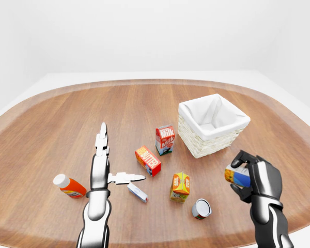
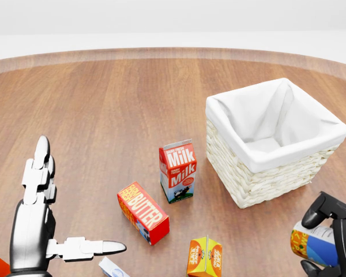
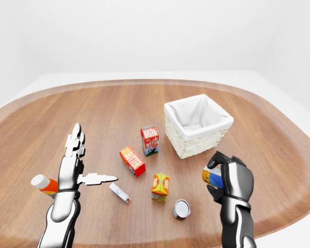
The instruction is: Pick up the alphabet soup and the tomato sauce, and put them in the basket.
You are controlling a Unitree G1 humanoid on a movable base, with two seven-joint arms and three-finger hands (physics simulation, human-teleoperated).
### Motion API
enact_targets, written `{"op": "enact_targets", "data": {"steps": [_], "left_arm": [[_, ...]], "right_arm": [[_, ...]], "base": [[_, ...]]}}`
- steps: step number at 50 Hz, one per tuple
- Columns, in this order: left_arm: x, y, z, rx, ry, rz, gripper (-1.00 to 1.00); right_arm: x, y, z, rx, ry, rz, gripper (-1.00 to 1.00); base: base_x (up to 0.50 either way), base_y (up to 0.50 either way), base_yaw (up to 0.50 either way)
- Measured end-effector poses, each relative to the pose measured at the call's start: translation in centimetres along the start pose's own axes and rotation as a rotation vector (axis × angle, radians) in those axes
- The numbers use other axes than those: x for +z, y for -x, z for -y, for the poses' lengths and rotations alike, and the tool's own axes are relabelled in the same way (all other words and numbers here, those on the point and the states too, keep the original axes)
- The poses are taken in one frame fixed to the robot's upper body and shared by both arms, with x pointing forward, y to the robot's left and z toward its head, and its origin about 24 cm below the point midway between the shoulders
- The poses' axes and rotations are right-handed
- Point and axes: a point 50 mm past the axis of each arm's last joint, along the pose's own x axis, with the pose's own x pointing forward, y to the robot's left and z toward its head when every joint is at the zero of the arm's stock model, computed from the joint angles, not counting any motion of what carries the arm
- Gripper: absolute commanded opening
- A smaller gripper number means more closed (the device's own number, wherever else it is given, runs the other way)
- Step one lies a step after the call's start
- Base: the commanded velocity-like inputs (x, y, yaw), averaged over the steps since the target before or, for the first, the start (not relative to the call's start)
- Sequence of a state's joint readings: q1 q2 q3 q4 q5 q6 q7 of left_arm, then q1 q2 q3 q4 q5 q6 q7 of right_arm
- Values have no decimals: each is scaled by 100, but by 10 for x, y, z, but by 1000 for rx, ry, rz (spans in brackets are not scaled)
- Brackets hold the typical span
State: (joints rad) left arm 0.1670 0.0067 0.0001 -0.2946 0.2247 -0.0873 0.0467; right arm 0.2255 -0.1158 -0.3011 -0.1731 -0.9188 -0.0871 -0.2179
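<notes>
Basket (image 1: 213, 126) empty; my right hand (image 1: 258, 178) grips probably the alphabet soup (image 1: 237, 175); tomato sauce (image 1: 201, 208) remains, left hand (image 1: 101, 170) splayed empty.

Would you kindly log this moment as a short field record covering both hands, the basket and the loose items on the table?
right hand: shut on a can with a blue and orange label, held above the table
left hand: open, fingers spread, holding nothing
basket: white-lined wicker, nothing visible inside
second can: standing upright near the bottom of the left-eye view
milk carton: upright, left of the basket
butter box: lying down
orange carton: upright
bottle: lying at far left
</notes>
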Motion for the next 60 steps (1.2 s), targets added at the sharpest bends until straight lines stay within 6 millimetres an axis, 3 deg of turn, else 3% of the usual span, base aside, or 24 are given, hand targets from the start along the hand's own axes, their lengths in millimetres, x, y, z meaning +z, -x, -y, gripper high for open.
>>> {"op": "enact_targets", "data": {"steps": [19,34,60], "left_arm": [[0,0,0,0,0,1,100],[0,-1,0,1,1,2,100],[-1,0,0,0,2,-2,100]], "right_arm": [[17,-4,28,-88,-174,33,-100],[42,-12,52,-150,-295,143,-100],[84,-44,72,-232,-322,355,-100]], "base": [[0,0,0],[0,0,0],[0,0,0]]}}
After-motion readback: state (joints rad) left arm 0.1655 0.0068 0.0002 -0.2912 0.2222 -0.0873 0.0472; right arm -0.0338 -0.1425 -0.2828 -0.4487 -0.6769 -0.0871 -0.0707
